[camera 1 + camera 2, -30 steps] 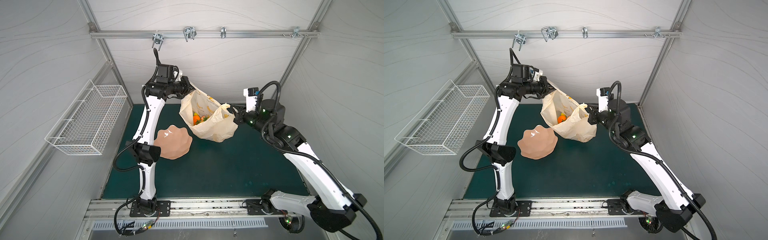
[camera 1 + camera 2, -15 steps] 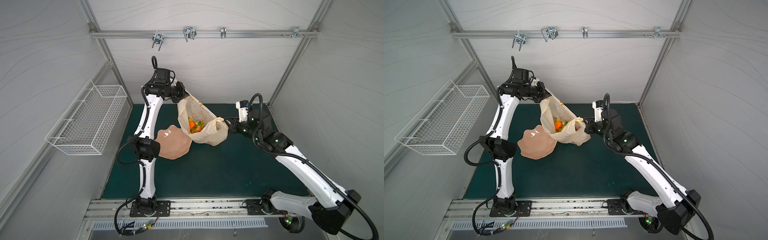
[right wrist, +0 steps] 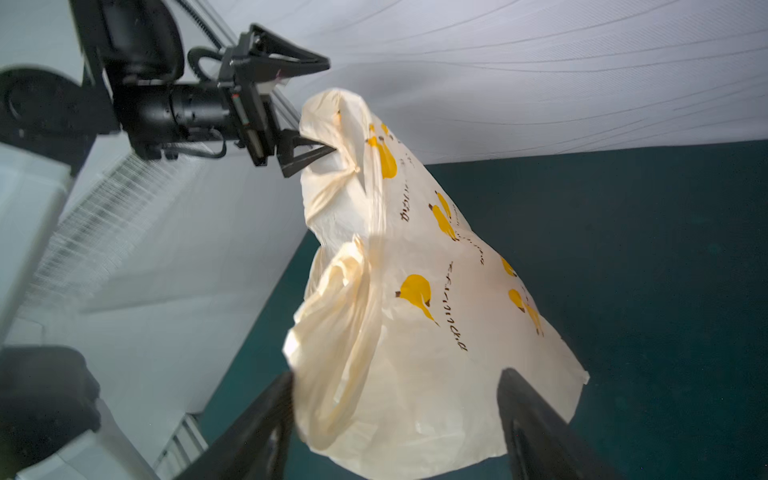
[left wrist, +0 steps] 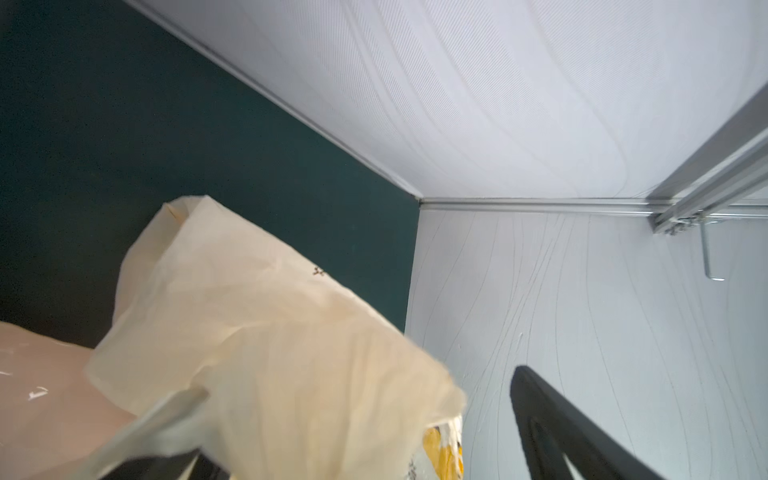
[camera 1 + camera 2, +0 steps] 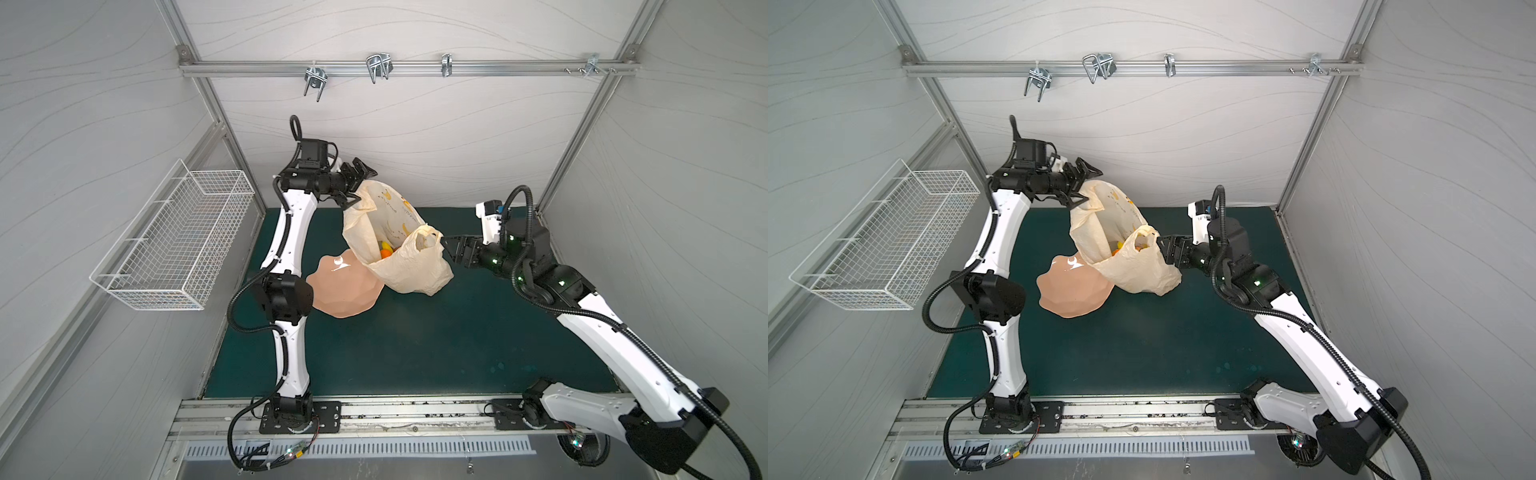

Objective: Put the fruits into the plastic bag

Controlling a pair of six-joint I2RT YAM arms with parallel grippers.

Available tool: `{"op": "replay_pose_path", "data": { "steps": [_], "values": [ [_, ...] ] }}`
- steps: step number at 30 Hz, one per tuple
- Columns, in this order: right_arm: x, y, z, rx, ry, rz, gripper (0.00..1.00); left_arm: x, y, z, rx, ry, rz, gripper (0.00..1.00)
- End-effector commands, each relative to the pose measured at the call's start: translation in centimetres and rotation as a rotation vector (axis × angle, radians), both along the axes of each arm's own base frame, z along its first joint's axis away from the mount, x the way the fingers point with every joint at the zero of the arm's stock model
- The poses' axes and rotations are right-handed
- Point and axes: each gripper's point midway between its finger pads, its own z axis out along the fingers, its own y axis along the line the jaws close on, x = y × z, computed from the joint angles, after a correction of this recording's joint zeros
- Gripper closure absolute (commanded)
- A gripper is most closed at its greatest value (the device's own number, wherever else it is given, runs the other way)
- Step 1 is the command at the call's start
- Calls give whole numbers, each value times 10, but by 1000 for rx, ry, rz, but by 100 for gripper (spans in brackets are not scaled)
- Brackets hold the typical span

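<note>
The plastic bag (image 5: pixel 399 257) is being left standing near the back edge of the worktop (image 5: pixel 415 353), about midway along it, with its mouth sagging open. The fruits (image 5: pixel 385 250) are being shown inside it in both top views. An orange piece and something yellow are being glimpsed through the mouth, while any others are being hidden by the film, so their number cannot be told. No fruit is being seen loose on the worktop, so the loading is being judged done or very nearly so. Only the drawing clear of the arms appears to be left.

The left gripper (image 5: pixel 362 188) is being held with its jaws wide apart at the bag's raised handle loop. In the right wrist view its lower finger (image 3: pixel 291 151) is lying against or just inside that loop; which cannot be told. The right gripper (image 5: pixel 449 249) is likewise being held spread, with the other loop lying slack between its jaws and nothing being clamped.

A peach-pink dish (image 5: pixel 345 291) is lying empty at the bag's left front side, its rim being touched or overlapped by the bag. A wire basket (image 5: pixel 174 245) is hanging on the left wall, well apart. A snag of the raised loop on that lower finger is being judged the one hindrance.
</note>
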Motion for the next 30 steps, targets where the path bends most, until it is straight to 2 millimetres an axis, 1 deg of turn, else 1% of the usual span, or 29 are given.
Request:
{"op": "replay_pose_path", "data": {
  "steps": [1,4,6,8,11,12,14,17,21,24,25,28,30],
  "values": [
    [-4,-14,15,-21,-26,-5,13,-21,32,75,36,-212,69,0],
    [0,-23,19,-22,-12,-13,9,-33,53,74,100,-210,96,0],
    [3,-30,22,-23,-8,-17,8,-39,63,72,114,-201,98,0],
    [5,-37,26,-30,-4,-28,7,-47,79,70,147,-189,129,0],
    [7,-48,34,-54,-14,-44,4,-61,101,65,274,-188,184,0],
    [8,-51,36,-65,-16,-49,2,-67,110,62,340,-180,203,0],
    [9,-59,38,-87,-6,-58,1,-75,124,50,431,-153,237,0],
    [12,-75,36,-111,2,-86,1,-85,136,28,540,-137,239,0],
    [25,-105,18,-157,35,-157,1,-102,162,-5,727,-168,289,0],
    [36,-126,5,-151,43,-214,1,-117,183,-15,848,-257,381,0],
    [41,-131,3,-147,38,-227,1,-122,189,-18,862,-289,413,0],
    [54,-151,-12,-162,46,-274,1,-131,199,-39,915,-345,445,0],
    [62,-165,-25,-193,50,-311,1,-135,201,-58,950,-363,438,0]
  ]
}}
